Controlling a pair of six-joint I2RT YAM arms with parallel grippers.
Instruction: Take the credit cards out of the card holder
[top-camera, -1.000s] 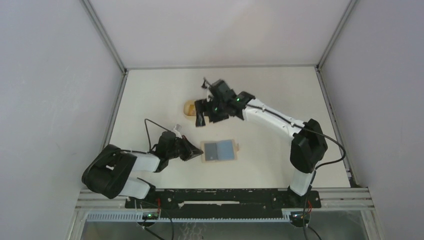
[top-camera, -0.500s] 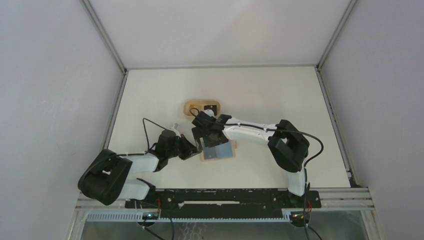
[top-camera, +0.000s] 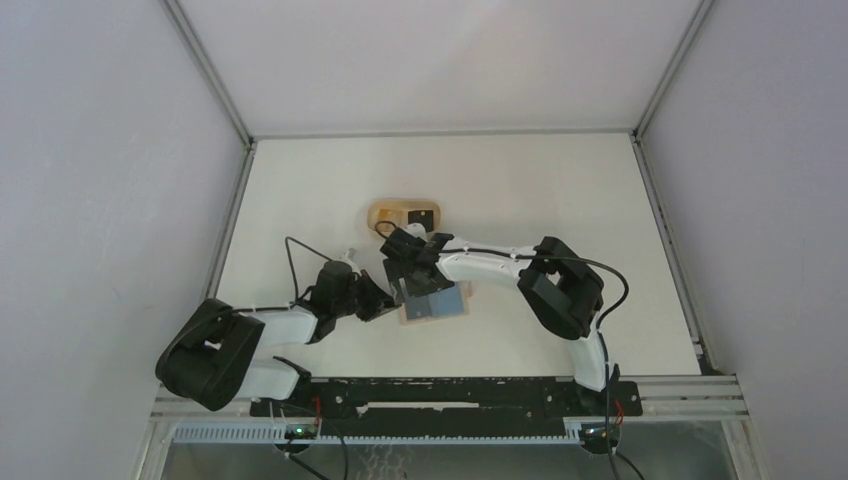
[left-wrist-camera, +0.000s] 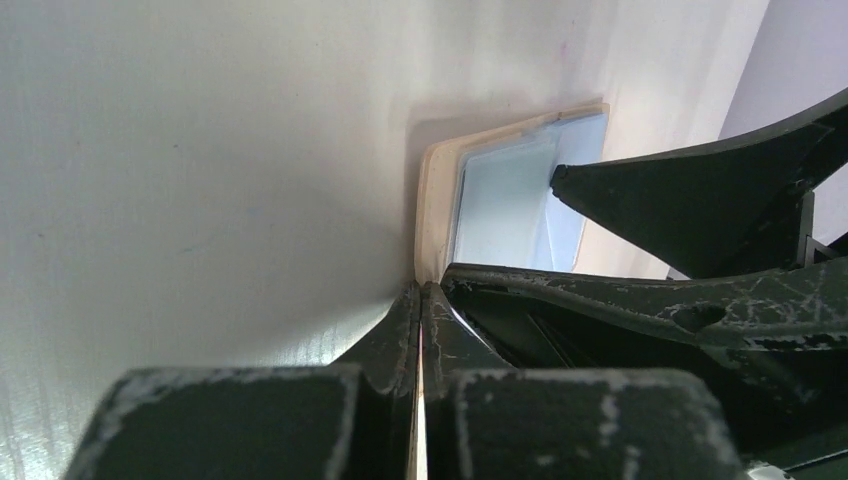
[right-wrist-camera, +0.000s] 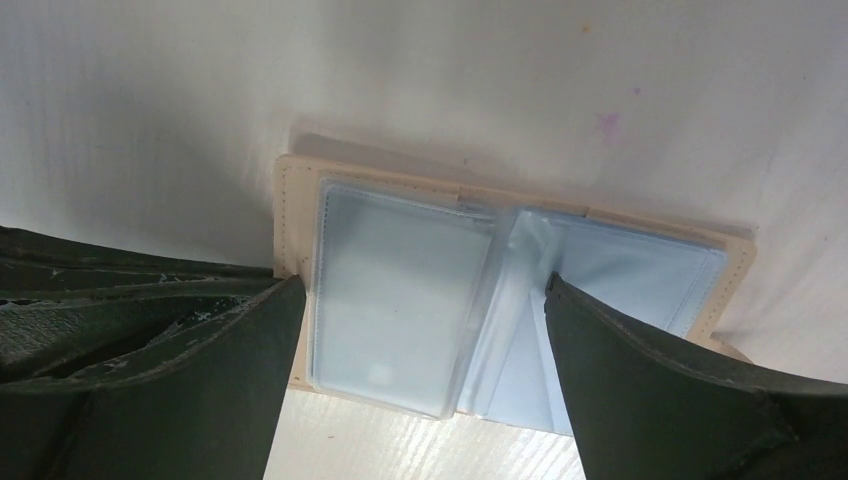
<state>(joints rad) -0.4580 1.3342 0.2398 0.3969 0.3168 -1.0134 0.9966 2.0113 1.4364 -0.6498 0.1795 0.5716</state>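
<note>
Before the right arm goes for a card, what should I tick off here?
1. The card holder lies open: ok.
2. The left gripper pinches its tan edge: ok.
3. The right gripper is open over the clear pockets: ok.
4. Whether cards sit in those pockets: cannot tell.
5. The tray is not covered by either arm, save at its near edge: ok.

Oval light-wood tray (top-camera: 388, 214): lies just beyond the right gripper (top-camera: 420, 285), on the far side.
Small dark flat item (top-camera: 425, 215): inside the tray, right part.
White table (top-camera: 560, 190): beneath both.
</note>
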